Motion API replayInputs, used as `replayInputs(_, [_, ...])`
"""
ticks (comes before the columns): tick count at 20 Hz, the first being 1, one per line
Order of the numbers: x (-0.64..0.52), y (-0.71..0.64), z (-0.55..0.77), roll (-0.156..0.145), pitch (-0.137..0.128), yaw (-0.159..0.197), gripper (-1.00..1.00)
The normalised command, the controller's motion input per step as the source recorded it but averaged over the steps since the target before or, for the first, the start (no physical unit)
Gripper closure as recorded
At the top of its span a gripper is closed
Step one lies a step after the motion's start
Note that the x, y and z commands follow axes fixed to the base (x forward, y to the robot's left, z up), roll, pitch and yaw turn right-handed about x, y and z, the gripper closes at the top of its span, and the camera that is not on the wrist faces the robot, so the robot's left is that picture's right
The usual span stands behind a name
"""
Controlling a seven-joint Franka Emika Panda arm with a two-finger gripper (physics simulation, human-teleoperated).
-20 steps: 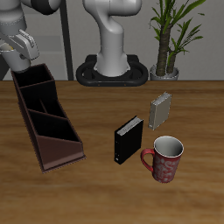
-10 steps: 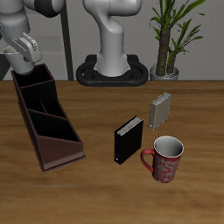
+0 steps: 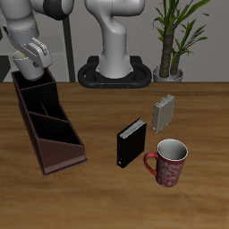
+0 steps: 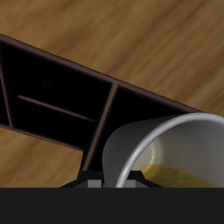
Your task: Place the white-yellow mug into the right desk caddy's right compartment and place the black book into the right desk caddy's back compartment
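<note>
My gripper hangs above the far end of the right desk caddy, a long dark-brown box with inner dividers. In the wrist view the white-yellow mug fills the space just under the gripper, whose jaws are shut on its rim. The mug is tilted, shows its yellow inside, and hovers over the squarish end section of the caddy. In the exterior view the mug is hard to tell from the pale hand. The black book stands on the table, apart from the caddy.
A smaller grey book stands behind the black book. A red patterned mug sits nearer the table's front edge. The robot base and a potted plant stand at the back.
The gripper with the mug has shifted from outside the caddy's far end to above it, and slightly lower. The books and the red mug have not moved.
</note>
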Motion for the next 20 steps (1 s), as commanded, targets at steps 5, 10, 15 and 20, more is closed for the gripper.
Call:
replayInputs(5, [0.10, 0.03, -0.08, -0.012, 0.010, -0.025, 1.00])
replayInputs(10, [0.02, -0.02, -0.06, -0.006, 0.003, -0.008, 1.00])
replayInputs(15, [0.00, -0.07, -0.07, -0.013, 0.000, -0.026, 1.00])
replayInputs(20, [0.03, -0.05, -0.18, -0.014, 0.013, -0.035, 1.00])
